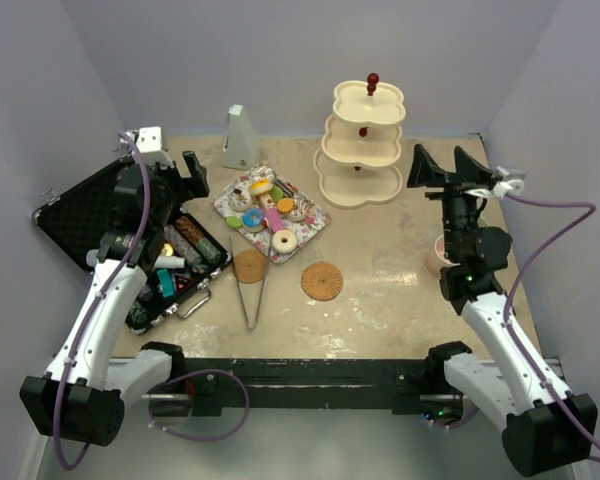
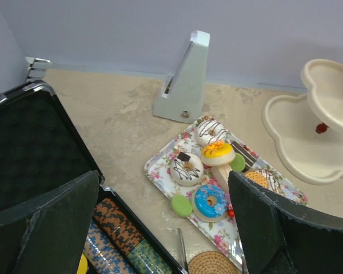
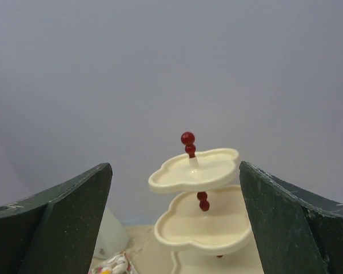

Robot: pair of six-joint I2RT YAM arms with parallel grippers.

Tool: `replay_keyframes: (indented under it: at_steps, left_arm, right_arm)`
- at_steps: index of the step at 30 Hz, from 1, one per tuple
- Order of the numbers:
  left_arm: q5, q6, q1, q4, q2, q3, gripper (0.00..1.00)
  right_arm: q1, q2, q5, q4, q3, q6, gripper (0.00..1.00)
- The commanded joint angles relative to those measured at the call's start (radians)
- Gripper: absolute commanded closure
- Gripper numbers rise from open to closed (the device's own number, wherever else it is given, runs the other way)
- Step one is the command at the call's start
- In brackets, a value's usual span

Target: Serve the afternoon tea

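Small toy donuts and cakes (image 1: 268, 208) lie on a floral tray (image 1: 313, 228) left of centre; a blue donut (image 2: 210, 201) and a white chocolate-striped one (image 2: 187, 168) show in the left wrist view. The cream three-tier stand (image 1: 364, 145) with its red knob (image 3: 187, 138) stands at the back, tiers bare. Two woven coasters (image 1: 250, 265) (image 1: 322, 281) lie in front of the tray. A pink mug (image 1: 438, 255) peeks out behind the right arm. My left gripper (image 1: 170, 160) hovers open over the case's edge, left of the tray. My right gripper (image 1: 445, 165) is open, raised right of the stand.
An open black case of poker chips (image 1: 130, 240) lies at the left. A grey pyramid-shaped object (image 1: 241, 138) stands at the back wall. Metal tongs (image 1: 252, 295) lie around the left coaster. Walls close in the table on three sides.
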Motion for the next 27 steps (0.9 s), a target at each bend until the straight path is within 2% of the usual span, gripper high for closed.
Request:
replay_keyframes:
  at_steps: [1, 5, 7, 12, 18, 24, 27]
  left_arm:
    - [-0.110, 0.047, 0.004, 0.042, -0.060, -0.054, 0.00]
    - [-0.138, 0.069, 0.004, 0.092, -0.096, -0.119, 0.00]
    - [-0.159, 0.066, 0.004, 0.088, -0.091, -0.122, 0.00]
    - [-0.173, 0.049, 0.004, 0.074, -0.063, -0.120, 0.00]
    - [-0.183, 0.046, 0.004, 0.049, -0.027, -0.108, 0.00]
    - [-0.155, 0.049, 0.004, 0.051, -0.002, -0.108, 0.00]
    - [-0.127, 0.046, 0.004, 0.062, 0.006, -0.114, 0.00]
  right_arm:
    - [0.048, 0.096, -0.096, -0.163, 0.090, 0.028, 0.02]
    - [0.258, 0.289, 0.034, -0.251, 0.162, 0.012, 0.02]
    - [0.350, 0.412, 0.027, -0.279, 0.213, 0.028, 0.02]
    - [0.473, 0.644, -0.050, -0.320, 0.322, 0.103, 0.09]
    - [0.581, 0.699, -0.023, -0.299, 0.246, 0.101, 0.09]
    - [0.657, 0.740, 0.039, -0.394, 0.233, 0.045, 0.07]
    - [0.737, 0.766, 0.127, -0.466, 0.272, 0.145, 0.05]
